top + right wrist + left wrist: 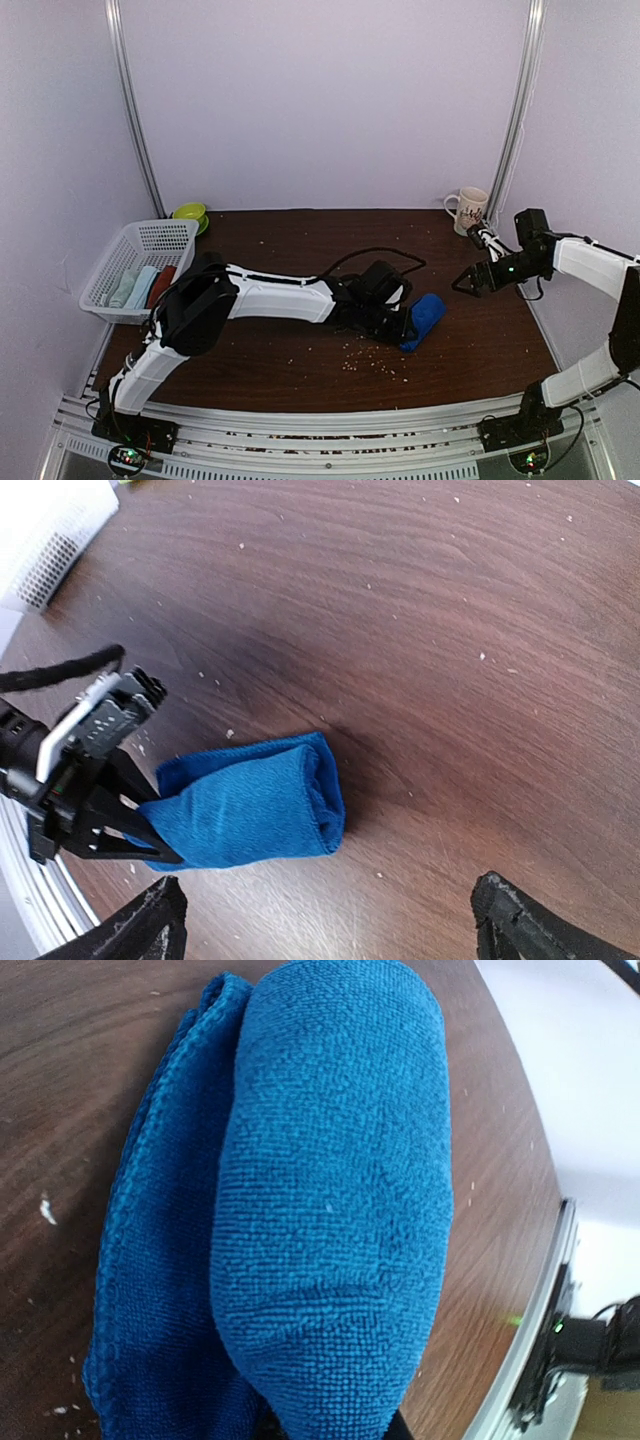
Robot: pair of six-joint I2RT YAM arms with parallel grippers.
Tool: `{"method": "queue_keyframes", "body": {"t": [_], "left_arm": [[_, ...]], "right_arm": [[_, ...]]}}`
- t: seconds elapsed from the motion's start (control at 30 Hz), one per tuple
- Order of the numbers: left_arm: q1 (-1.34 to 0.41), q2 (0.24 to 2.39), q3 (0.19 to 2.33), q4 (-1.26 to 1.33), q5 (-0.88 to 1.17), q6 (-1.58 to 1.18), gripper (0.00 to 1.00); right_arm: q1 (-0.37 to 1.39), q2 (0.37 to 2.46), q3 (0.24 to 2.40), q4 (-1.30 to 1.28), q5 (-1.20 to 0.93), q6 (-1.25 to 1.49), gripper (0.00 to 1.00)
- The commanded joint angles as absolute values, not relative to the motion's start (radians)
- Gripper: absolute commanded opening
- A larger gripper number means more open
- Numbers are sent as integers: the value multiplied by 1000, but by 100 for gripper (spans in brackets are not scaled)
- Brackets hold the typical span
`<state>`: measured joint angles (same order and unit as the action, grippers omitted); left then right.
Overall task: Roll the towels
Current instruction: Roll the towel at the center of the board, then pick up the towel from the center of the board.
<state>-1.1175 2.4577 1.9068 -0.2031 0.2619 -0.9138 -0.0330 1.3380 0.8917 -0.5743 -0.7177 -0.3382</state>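
Top external view: I see the royal blue towel (425, 316) rolled into a fat tube just right of the frame's centre, lying on the brown table (280, 360). My left gripper (403, 323) is clamped on its lower-left end. My right gripper (467, 283), jaws wide apart, hovers right of it, not touching. At the left edge, the white basket (108, 285) holds the mint-green towel (135, 286) beside a red-orange item (164, 285). A green bowl (190, 212) sits just behind the basket. I cannot see inside the mug (469, 207) at upper right.
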Motion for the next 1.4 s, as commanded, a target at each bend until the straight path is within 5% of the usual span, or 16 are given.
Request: {"method": "queue_keyframes", "body": {"t": [0.0, 0.37, 1.07, 1.23, 1.37], "left_arm": [[-1072, 2530, 1849, -226, 198, -1061, 0], [-1051, 2536, 1796, 61, 219, -1246, 0], [-1060, 2555, 1701, 310, 180, -1409, 0], [-1066, 2587, 1729, 332, 188, -1423, 0], [-1070, 2605, 1752, 339, 187, -1431, 0]], "right_arm": [[-47, 1370, 884, -514, -825, -249, 100], [-60, 1715, 1017, -733, -1026, -278, 100], [-72, 1697, 881, -266, -920, 207, 100], [-48, 1730, 878, -200, -932, 260, 87], [-4, 1776, 889, -191, -938, 281, 87]]}}
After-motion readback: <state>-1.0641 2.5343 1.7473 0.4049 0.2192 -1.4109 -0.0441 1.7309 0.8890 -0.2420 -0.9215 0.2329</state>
